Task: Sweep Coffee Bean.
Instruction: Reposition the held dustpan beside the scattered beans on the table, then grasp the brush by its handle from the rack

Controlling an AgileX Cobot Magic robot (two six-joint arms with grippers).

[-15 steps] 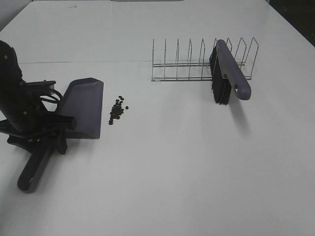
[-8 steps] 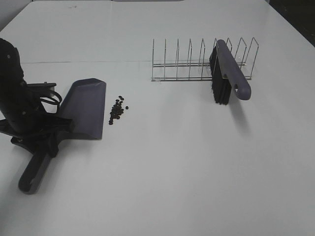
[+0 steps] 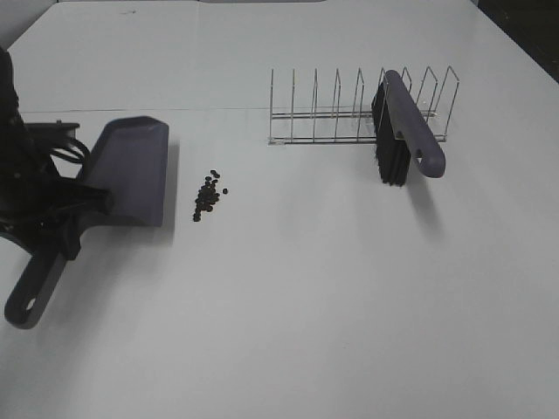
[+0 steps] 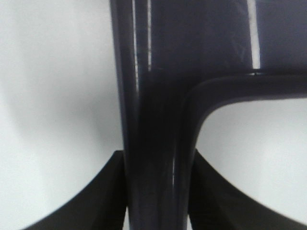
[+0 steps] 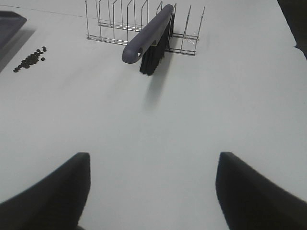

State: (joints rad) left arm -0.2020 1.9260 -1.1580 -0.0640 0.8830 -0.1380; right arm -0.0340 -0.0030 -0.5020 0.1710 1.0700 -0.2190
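The coffee beans [image 3: 208,194] lie in a small dark cluster on the white table, and also show in the right wrist view [image 5: 29,58]. The grey dustpan [image 3: 131,170] sits left of them, a gap apart, its mouth facing the beans. My left gripper [image 3: 65,223] is shut on the dustpan's handle [image 4: 153,120], with one finger [image 4: 96,201] on each side. A grey brush [image 3: 406,131] with dark bristles rests in the wire rack [image 3: 349,118]. My right gripper [image 5: 153,191] is open and empty, well short of the brush [image 5: 148,36]; it is outside the exterior view.
The wire rack [image 5: 144,24] stands at the back right of the white table [image 3: 306,305]. A corner of the dustpan [image 5: 9,24] shows at the edge of the right wrist view. The table's far right edge meets a dark area.
My left gripper has moved the dustpan left and farther back, so the gap to the beans has widened. The brush, rack and beans have not moved.
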